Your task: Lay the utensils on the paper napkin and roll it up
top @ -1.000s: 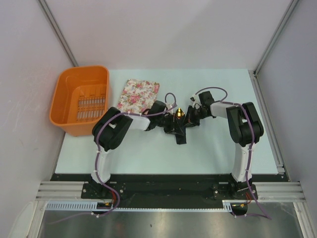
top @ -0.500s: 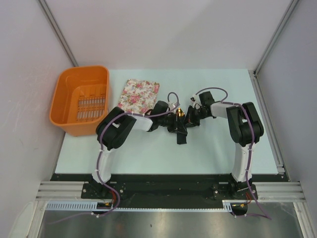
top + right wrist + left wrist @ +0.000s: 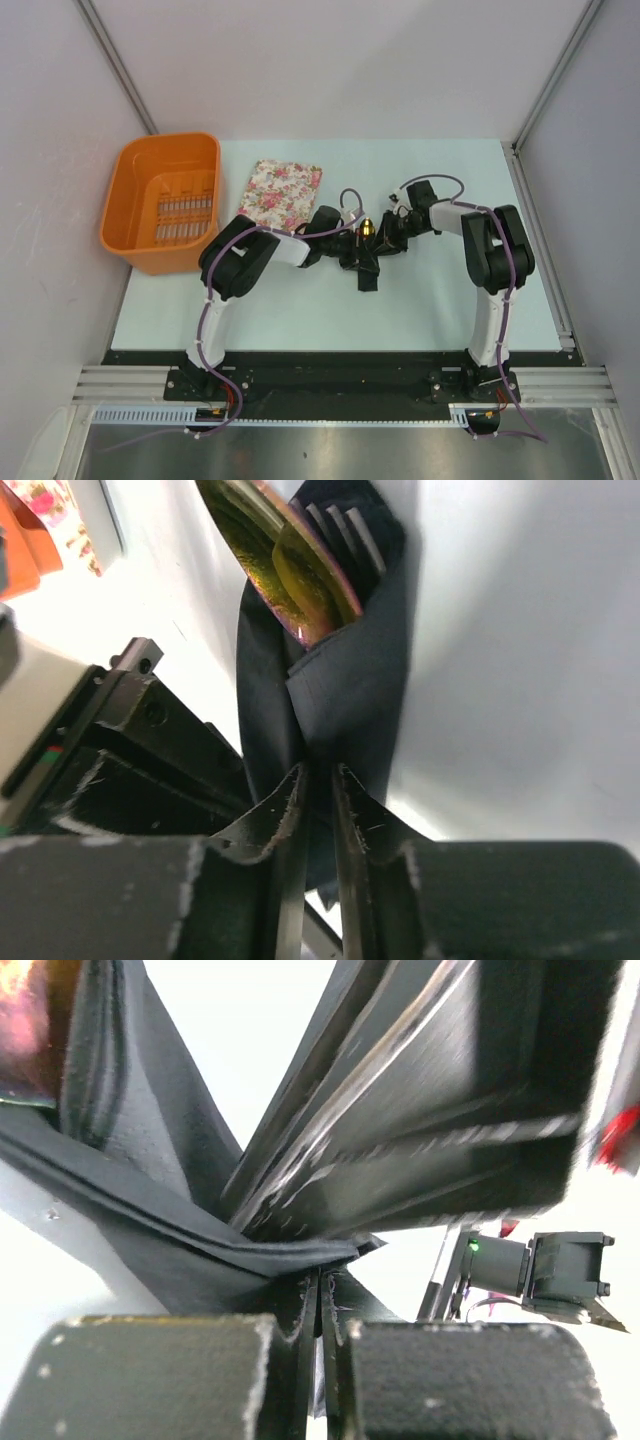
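Left fingers [image 3: 300, 1325]: all but closed, just a hairline slit between the pads, pinched on a fold of the thin black paper napkin [image 3: 150, 1220]. In the left wrist view the creased paper fans up and to the left from the pinch point. There's a glint of gold at the top left corner, cropped by the frame edge.

Right fingers [image 3: 292, 810]: also nearly closed, narrow gap. The napkin's tapered lower end runs straight into that gap, but these fingers are opening, not clamping it.

Slim metal utensils [image 3: 300, 555]: inside the napkin's wrap. Shiny gold rounded heads and a few grey fork tines poke out of the open end, the end away from my right fingers. Handles are hidden in the paper, so I can't count the pieces.

Top view: both arms reach in toward the middle of the pale surface [image 3: 300, 310], wrists facing each other, fingers meeting at the bundle. The napkin reads as a dark narrow bundle with one end trailing toward the near edge. A gold head shows at the far end, between the two wrists. Can't tell whether the bundle rests on the surface or hangs clear of it.

Pink-and-white floral rectangular cloth [image 3: 281, 192]: flat on the surface, left of the bundle and beyond my left wrist, apart from the napkin.

Orange plastic basket [image 3: 128, 175], ribbed floor: far left, beside the cloth, not touching it.
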{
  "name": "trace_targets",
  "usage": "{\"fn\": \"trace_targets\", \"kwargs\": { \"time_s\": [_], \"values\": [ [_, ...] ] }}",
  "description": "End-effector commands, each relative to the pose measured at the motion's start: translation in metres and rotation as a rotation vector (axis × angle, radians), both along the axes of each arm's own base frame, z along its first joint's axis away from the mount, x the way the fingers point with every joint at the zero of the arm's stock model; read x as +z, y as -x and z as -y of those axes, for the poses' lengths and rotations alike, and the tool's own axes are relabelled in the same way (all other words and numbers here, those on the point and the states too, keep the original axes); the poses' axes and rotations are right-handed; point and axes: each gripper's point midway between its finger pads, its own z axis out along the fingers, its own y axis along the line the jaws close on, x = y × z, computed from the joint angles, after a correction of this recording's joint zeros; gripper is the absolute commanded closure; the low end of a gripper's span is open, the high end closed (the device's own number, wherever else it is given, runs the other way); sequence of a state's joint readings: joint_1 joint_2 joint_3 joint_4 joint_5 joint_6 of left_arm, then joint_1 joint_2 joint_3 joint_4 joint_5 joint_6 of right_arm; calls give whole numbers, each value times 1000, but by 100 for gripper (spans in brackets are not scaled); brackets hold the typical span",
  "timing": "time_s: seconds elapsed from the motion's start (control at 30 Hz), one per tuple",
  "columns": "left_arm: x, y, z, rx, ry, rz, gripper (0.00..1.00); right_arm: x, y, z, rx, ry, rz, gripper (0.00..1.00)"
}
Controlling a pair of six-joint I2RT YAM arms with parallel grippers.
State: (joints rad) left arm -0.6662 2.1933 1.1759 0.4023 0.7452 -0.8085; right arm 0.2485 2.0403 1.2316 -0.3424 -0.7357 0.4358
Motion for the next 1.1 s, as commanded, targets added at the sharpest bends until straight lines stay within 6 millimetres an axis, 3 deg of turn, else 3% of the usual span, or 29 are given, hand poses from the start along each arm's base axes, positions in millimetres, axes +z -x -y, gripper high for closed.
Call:
{"fn": "trace_targets", "kwargs": {
  "time_s": [0.0, 0.07, 0.2, 0.4, 0.67, 0.87, 0.97, 1.07],
  "values": [
    [-36, 27, -7, -69, -93, -66, 99, 30, -14, 24, -26, 26, 36, 78],
    [-39, 28, -8, -71, -100, -69, 99, 42, -17, 27, -23, 25, 66, 73],
    [-42, 26, -7, -74, -116, -61, 97, 47, -13, 26, -10, 8, 66, 62],
    [-43, 27, -4, -95, -130, -47, 94, 38, -8, 21, 2, 4, 52, 52],
    [-42, 28, -5, -109, -135, -31, 94, 13, -5, 13, 33, 65, 46, 53],
    [-38, 31, -6, -124, -129, -22, 94, -9, -2, 24, 49, 133, 39, 62],
    [-32, 30, -6, -132, -122, -1, 91, -20, 2, 29, 61, 159, 30, 79],
    [-15, 31, -5, -152, -81, 23, 81, -28, 4, 34, 70, 188, 31, 94]
  ]
}}
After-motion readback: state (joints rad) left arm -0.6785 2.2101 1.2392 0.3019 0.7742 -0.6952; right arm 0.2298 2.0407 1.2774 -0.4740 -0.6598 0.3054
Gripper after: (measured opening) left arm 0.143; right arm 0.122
